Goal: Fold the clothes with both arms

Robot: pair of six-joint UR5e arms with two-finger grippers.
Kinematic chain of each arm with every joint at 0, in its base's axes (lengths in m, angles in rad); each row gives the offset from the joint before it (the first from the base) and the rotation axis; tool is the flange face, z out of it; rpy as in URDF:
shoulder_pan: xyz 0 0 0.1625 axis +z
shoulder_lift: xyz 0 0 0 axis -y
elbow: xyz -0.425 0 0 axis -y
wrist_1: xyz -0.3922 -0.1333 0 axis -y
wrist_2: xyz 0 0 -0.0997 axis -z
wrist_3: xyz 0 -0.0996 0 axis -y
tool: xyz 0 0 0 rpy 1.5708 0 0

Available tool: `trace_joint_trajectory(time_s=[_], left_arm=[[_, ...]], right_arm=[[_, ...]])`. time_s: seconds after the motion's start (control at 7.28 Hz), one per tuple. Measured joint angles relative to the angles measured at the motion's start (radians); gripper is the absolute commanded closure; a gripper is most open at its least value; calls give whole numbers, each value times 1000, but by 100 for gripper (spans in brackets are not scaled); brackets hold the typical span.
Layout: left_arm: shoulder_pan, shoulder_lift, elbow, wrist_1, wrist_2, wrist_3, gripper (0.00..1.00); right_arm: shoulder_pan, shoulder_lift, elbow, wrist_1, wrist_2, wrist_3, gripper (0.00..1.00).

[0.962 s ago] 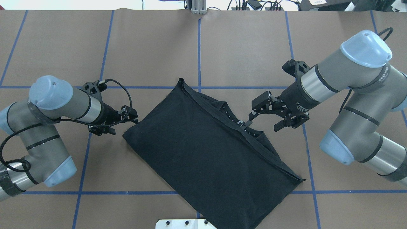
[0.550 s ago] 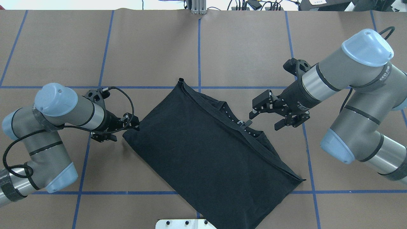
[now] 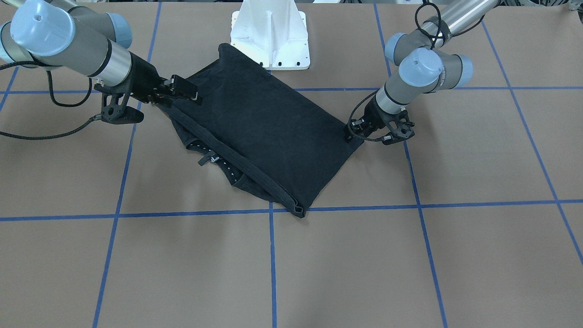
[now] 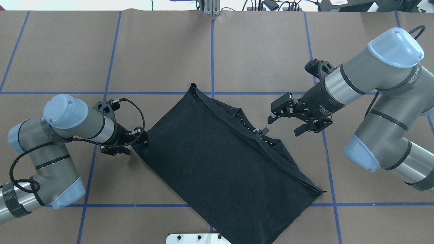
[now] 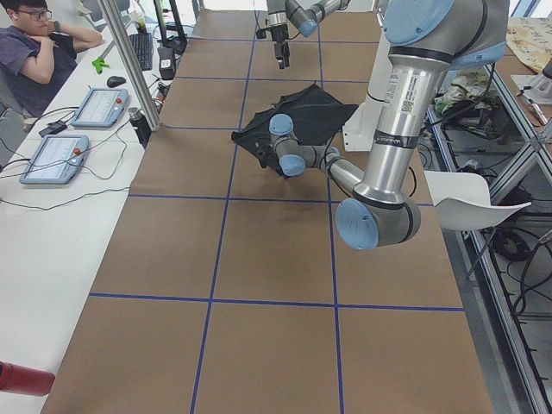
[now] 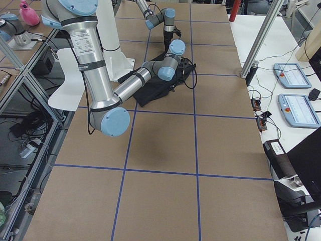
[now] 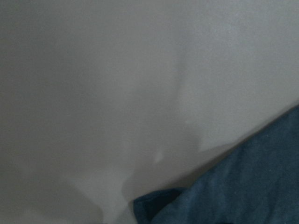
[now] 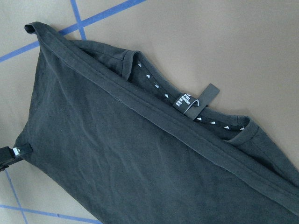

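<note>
Shirt (image 4: 220,162) corner meets left hand (image 4: 136,145); grip cannot be told, and a shallow bite may slip. Right hand (image 4: 284,126) spread, empty.

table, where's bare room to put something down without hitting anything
The wide far half of the table, beyond the shirt, is bare to the edge. A smaller patch lies between the left arm and the mount plate. The middle is crowded: the left end effector and the right end effector flank the shirt.
</note>
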Motion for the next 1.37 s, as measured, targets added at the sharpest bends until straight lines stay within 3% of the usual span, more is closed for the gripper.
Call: trace_joint_trajectory(time_s=[0.14, 0.82, 1.37], left_arm=[[0, -1, 0, 1, -1, 0, 99], [-14, -11, -24, 56, -4, 0, 100], [-114, -57, -11, 83, 18, 19, 100]], right_arm=[[1, 0, 0, 0, 0, 0, 0], [1, 0, -1, 0, 2, 1, 0], [9, -1, -3, 0, -1, 0, 0]])
